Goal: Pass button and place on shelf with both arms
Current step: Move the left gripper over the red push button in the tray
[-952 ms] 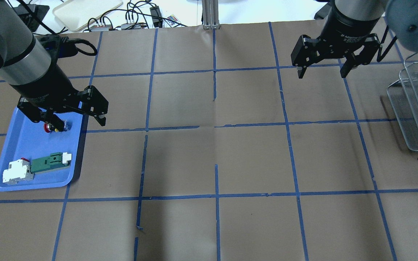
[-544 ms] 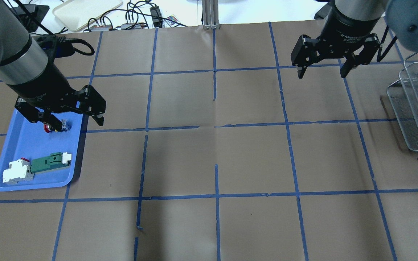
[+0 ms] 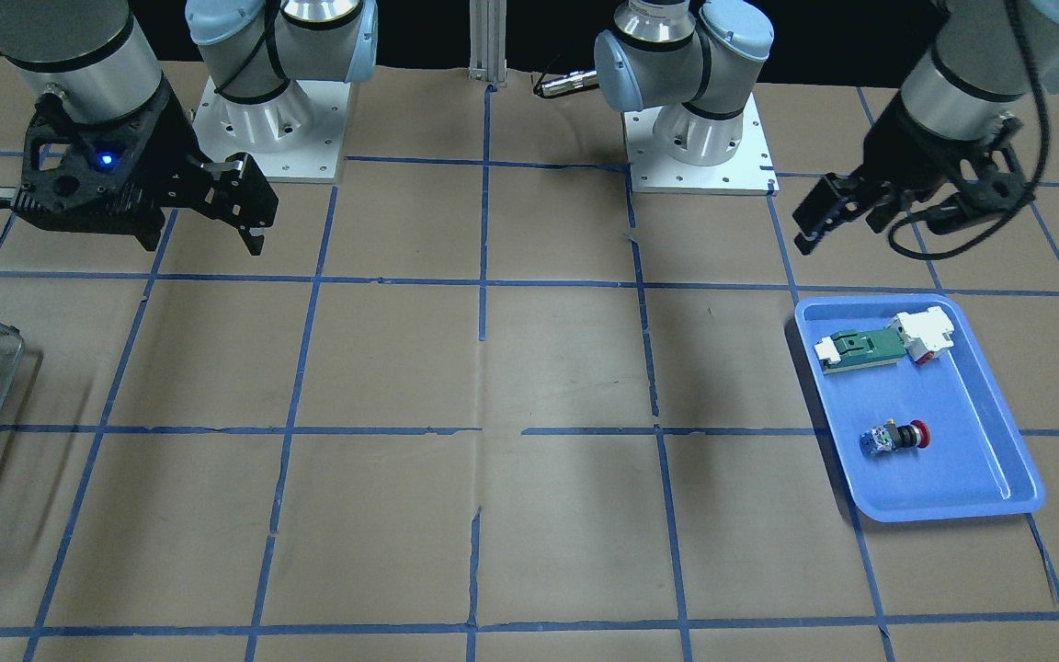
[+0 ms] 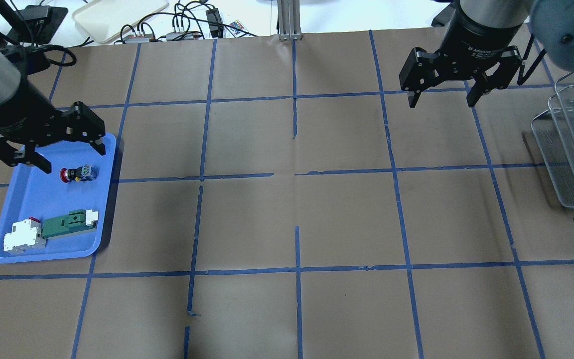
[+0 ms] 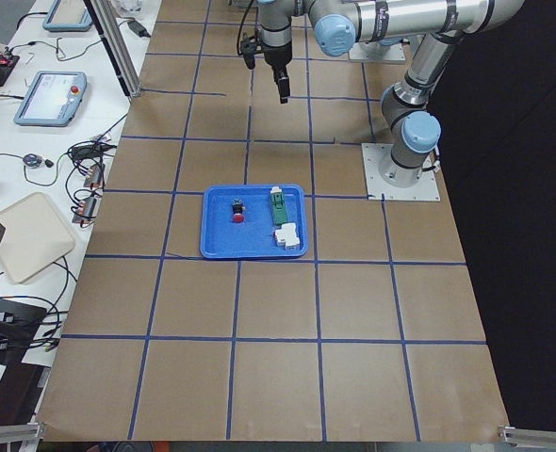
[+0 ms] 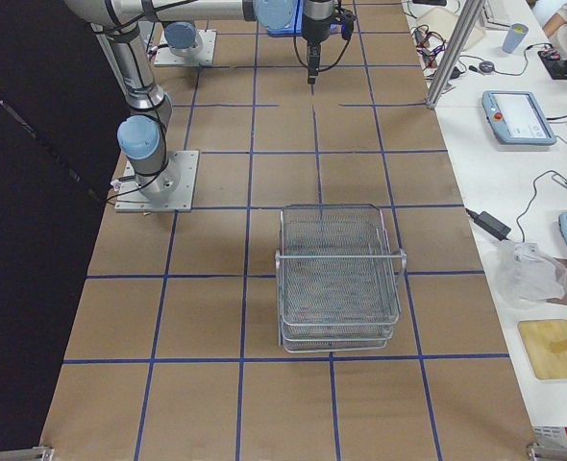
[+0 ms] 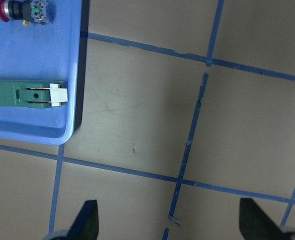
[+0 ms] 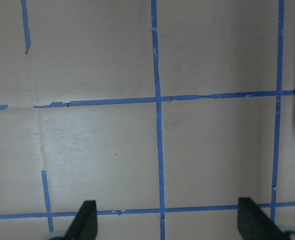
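Button [image 4: 77, 173] lay on its side in the blue tray [image 4: 43, 209] on the robot's left side of the worktop [image 4: 347, 219], untouched, left gripper [image 4: 74, 159] spread wide and empty high above the table, right gripper [image 4: 441, 104] likewise wide and empty over bare worktop, apart from the wire shelf [image 6: 339, 279].

Shelf [image 4: 568, 159] partly beyond the overhead view's right edge

Bright, even overhead light, soft broad shadows lay on the brown surface [image 4: 347, 219], white bench [image 4: 347, 15] at 12 o'clock was washed out, right wrist view looked pale, left gripper [image 7: 167, 202] and right gripper [image 8: 166, 202] were blurred at 6 o'clock.
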`<state>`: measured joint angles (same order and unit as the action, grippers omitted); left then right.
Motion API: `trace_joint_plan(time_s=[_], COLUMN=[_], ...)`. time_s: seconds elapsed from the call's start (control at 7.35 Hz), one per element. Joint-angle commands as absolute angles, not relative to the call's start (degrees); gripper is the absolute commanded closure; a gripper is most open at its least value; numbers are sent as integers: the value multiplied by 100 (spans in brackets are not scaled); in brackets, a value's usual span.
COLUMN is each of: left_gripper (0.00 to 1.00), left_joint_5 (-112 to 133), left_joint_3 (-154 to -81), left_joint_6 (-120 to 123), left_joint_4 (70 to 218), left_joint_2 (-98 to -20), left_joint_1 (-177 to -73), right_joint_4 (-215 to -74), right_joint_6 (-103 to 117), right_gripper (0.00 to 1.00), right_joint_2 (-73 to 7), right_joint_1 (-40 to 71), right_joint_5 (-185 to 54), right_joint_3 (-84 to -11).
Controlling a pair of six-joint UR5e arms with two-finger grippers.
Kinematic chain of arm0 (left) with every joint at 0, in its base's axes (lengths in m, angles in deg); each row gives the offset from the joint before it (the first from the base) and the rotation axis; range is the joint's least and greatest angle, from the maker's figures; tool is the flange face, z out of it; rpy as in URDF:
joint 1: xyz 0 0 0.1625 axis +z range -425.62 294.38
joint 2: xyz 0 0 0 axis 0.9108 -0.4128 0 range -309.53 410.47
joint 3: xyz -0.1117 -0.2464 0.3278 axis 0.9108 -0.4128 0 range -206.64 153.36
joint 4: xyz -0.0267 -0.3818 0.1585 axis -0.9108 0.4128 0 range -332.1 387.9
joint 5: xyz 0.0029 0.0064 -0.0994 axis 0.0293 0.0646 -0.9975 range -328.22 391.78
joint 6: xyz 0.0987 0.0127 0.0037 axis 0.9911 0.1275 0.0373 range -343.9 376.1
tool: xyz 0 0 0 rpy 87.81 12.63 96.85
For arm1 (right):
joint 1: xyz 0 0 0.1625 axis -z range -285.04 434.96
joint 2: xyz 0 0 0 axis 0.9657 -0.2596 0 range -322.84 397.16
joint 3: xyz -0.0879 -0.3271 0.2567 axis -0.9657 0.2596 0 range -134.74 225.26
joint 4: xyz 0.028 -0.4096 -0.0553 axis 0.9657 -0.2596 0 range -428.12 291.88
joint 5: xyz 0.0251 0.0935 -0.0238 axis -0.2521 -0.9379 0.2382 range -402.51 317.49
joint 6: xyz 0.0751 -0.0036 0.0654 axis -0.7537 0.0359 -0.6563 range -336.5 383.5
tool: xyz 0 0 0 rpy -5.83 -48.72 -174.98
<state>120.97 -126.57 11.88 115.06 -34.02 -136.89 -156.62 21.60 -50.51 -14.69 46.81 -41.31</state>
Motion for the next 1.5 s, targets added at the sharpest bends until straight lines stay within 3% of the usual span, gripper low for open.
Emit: trace_joint_plan(time_s=[0.0,0.68,1.36], left_gripper=[0,0,0], left_joint_5=[12090,12003,10245], left_joint_3=[-12657,-12517,-12156], left_joint_6=[707,-1980,-2793], left_joint_4=[11079,10331,10340], left_joint_2=[-3652,-4661,-6042], left_joint_1=[-12850,-11776,-11019], right_joint_4=[-15662,-15662,-15662], right_joint_6=[2157,2157,2166], right_gripper=[0,0,0], right_joint_2=[-5056,-5065,-5056], right_joint_1=[-1469,-1469,-1478], right_joint_5=[4679,4670,4679], right_joint_3=[-4131,-4131,-4131])
